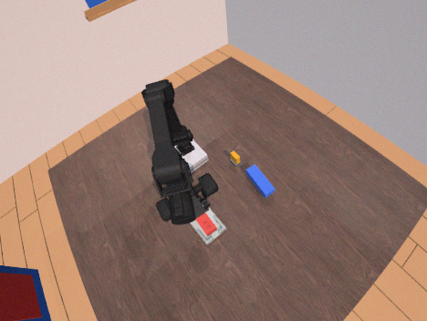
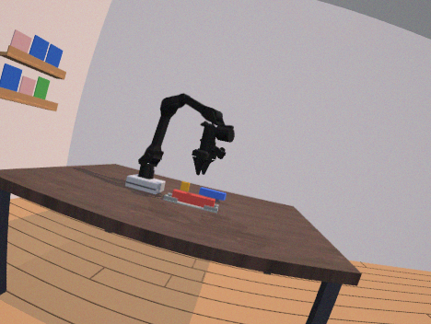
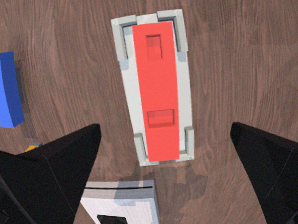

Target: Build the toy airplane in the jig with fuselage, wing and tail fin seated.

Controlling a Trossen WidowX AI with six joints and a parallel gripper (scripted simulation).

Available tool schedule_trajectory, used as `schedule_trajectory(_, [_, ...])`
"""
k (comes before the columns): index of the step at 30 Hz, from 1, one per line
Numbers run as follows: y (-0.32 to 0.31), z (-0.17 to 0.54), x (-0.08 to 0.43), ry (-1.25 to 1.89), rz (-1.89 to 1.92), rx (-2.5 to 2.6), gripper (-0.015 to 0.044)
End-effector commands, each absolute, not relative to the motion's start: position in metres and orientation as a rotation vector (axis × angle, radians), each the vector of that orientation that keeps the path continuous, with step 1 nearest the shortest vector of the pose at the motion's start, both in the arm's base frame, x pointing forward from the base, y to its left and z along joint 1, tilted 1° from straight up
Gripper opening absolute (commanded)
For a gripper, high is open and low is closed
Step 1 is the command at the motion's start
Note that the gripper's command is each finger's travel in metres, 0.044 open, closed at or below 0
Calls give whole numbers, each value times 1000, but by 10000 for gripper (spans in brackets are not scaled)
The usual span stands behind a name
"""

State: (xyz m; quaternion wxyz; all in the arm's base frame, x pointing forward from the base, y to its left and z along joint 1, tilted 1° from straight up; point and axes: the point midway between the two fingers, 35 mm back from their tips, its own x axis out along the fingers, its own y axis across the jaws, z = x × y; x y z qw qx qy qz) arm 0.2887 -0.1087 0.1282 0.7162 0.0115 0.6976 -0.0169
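The red fuselage lies lengthwise in the pale grey cradle, between its corner brackets, with both top sockets facing up and empty. It looks level; whether it touches the cradle floor is hidden. My gripper is wide open and empty, well above the fuselage, with one finger to either side of it in the wrist view. The blue wing lies on the table beside the cradle. The small yellow tail fin stands nearer the base, partly hidden by a finger in the wrist view.
The arm's white base stands close behind the cradle's near end in the wrist view. The dark wooden table carries all the parts. Wall shelves are far off at the left.
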Motion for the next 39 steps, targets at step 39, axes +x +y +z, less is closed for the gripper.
schedule_trajectory(39, [165,62,318,1545,-28,61,440])
